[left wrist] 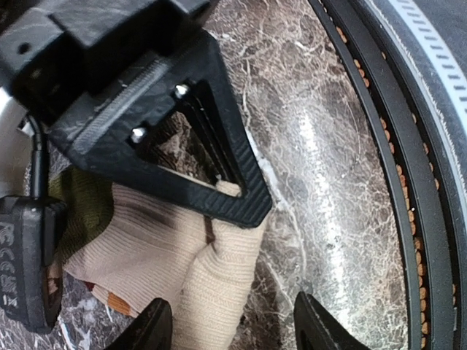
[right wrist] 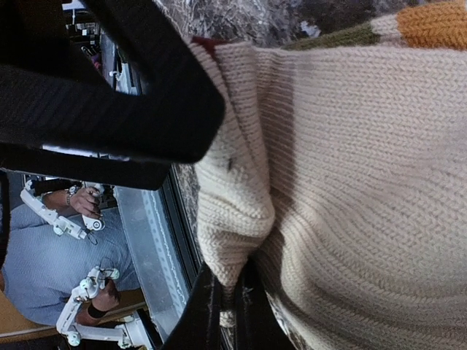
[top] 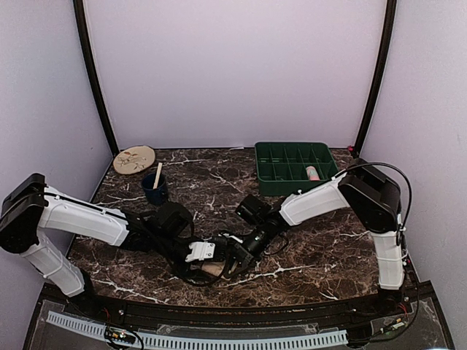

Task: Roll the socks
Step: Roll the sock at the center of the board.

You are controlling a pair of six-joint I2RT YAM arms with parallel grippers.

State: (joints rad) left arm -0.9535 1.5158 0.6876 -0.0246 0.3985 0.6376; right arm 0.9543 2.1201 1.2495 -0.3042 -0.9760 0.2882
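Observation:
The tan sock (left wrist: 146, 248) lies bunched on the marble near the table's front edge, cream knit with brown, olive and orange bands; it shows as a small lump (top: 212, 270) in the top view. My right gripper (right wrist: 228, 313) is shut on a pinched fold of the sock (right wrist: 350, 182). My left gripper (left wrist: 233, 332) stands open over the same sock, a rolled fold lying against its left finger. Both grippers meet at the sock, left (top: 206, 255) and right (top: 232, 261). A small pink sock (top: 312, 173) lies in the green tray.
The green compartment tray (top: 292, 188) stands at the back right. A dark blue cup (top: 155, 191) holding a stick and a round beige plate (top: 134, 159) are at the back left. The black table rim (left wrist: 408, 182) runs close by the sock.

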